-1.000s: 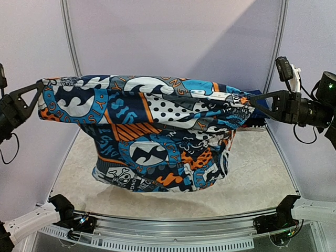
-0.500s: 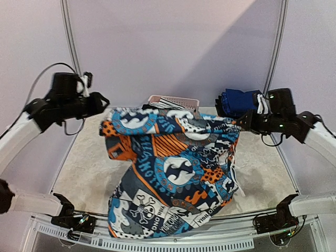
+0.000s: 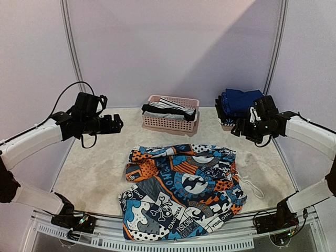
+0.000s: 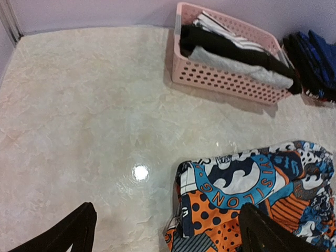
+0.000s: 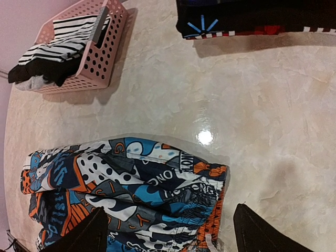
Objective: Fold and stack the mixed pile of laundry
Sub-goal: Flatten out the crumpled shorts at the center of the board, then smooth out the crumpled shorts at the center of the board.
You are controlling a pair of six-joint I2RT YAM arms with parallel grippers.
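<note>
The orange-blue-black-white patterned garment lies crumpled on the table toward the front, with nothing holding it. My left gripper hovers open above and left of it; in the left wrist view the garment's orange dotted corner lies under the right finger. My right gripper hangs open over its far right corner, and the cloth shows between the spread fingers. The rest of the laundry pile, black-and-white striped and black pieces, sits in the pink basket.
The pink slatted basket stands at the back centre. A stack of folded navy and dark garments sits at the back right by the frame post. A white drawstring trails off the garment's right side.
A second ago both grippers held the patterned garment stretched in the air. They lowered it, opened and let go; it now lies on the table and both arms have come down.
</note>
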